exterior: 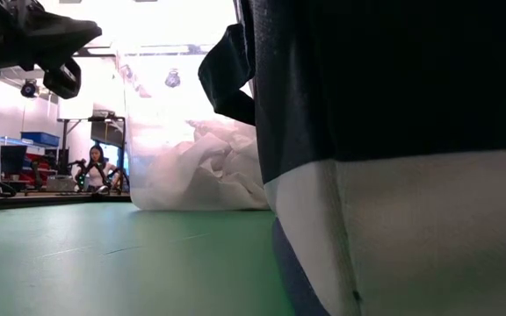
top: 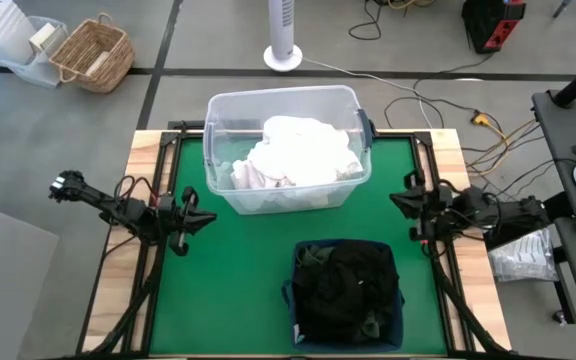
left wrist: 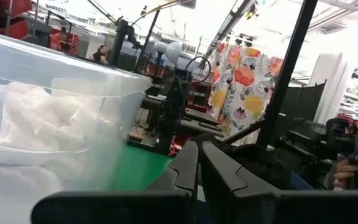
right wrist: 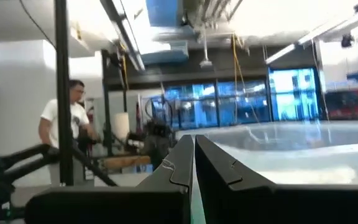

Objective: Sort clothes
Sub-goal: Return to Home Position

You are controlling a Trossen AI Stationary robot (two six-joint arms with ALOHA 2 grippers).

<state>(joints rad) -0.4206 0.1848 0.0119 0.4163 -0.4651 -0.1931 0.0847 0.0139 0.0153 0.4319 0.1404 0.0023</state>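
I am holding my left gripper above the left side of the green-topped counter, its fingers pressed together on nothing. My right gripper is hovering at the right side, likewise pressed together and empty. The white fabric garments are lying heaped inside the clear plastic tub at the far middle. The dark fabric garments are filling the navy blue square bin at the near edge.

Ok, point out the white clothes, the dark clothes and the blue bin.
white clothes [top: 298, 150], high view, middle of the pile.
dark clothes [top: 346, 285], high view, centre of the heap.
blue bin [top: 291, 298], high view, its left rim.
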